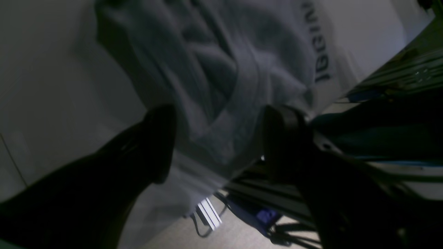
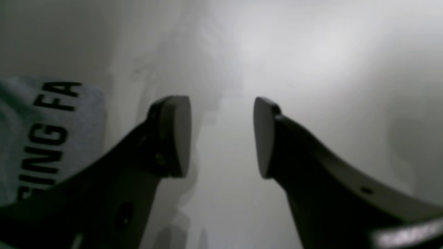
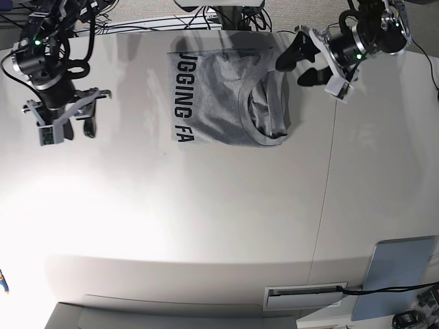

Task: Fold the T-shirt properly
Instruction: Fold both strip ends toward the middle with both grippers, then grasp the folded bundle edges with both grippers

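The heather-grey T-shirt (image 3: pixel 226 96) lies folded into a rough rectangle at the back middle of the white table (image 3: pixel 206 219). Its black lettering (image 3: pixel 182 96) runs along its left edge, and the ribbed collar (image 3: pixel 264 113) sits rumpled at its right end. My left gripper (image 3: pixel 300 66) is open, just off the shirt's right edge. In the left wrist view its dark fingers (image 1: pixel 162 138) stand wide apart with the shirt (image 1: pixel 221 69) blurred beyond them. My right gripper (image 3: pixel 77 129) is open and empty over bare table, far left of the shirt. The right wrist view (image 2: pixel 221 136) shows the lettered edge (image 2: pixel 45 131) at its left.
Cables (image 3: pixel 171 20) run along the table's back edge. A table seam (image 3: pixel 328 171) runs front to back, right of the shirt. A grey-blue flat panel (image 3: pixel 401 274) lies at the front right corner. Aluminium frame rails (image 1: pixel 408 72) and cables show beyond the table edge.
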Action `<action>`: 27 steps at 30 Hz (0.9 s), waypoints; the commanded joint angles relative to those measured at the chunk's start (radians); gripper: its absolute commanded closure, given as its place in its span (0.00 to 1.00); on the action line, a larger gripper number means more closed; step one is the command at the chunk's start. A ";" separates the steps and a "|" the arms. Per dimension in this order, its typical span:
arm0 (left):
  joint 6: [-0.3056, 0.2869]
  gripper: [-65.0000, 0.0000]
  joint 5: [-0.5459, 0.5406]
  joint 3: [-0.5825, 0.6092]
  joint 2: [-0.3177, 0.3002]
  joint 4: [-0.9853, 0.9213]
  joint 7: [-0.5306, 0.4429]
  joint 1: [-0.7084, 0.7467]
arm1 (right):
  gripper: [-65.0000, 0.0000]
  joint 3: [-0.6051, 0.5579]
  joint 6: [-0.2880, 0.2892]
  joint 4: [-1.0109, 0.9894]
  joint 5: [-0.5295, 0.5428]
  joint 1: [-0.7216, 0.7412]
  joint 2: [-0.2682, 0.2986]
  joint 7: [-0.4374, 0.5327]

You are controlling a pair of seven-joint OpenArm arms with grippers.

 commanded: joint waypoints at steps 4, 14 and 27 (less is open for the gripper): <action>0.001 0.39 -0.022 -0.002 -0.003 0.006 -0.069 0.006 | 0.55 0.015 -0.001 0.017 0.016 -0.004 0.012 0.011; -0.034 0.80 -0.010 0.034 -0.003 -0.022 -0.066 0.033 | 0.69 -0.104 0.012 -0.037 0.038 0.000 0.012 0.081; 0.064 0.88 0.594 0.252 -0.016 -0.298 -0.297 -0.032 | 0.83 -0.507 0.025 -0.247 -0.242 0.149 0.006 0.185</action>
